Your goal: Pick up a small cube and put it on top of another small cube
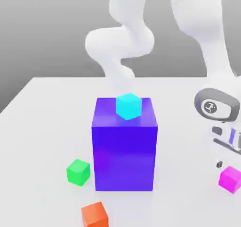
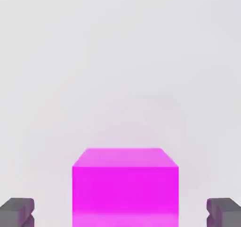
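Where the worktop (image 1: 42,122) reaches the lower right edge of the exterior view, the small pink cube (image 1: 230,178) sits flat on the pale surface, partly cut off by the frame. Just above it hangs the pincer (image 1: 225,164), at the end of the white arm (image 1: 207,37) that comes down from the upper right of the frame. In the hand view the pink cube (image 2: 125,186) lies low in the centre, between the two dark fingertips (image 2: 17,211), one at each lower corner. A clear gap shows on either side of the cube, so the pincer (image 2: 121,213) stands open around it without touching.

Well apart, in the middle of the exterior view, stands a big blue block (image 1: 124,146) with a small cyan cube (image 1: 128,106) on its top face. A green cube (image 1: 78,171) rests just beside the block's lower left, and an orange cube (image 1: 94,215) lies near the bottom edge.
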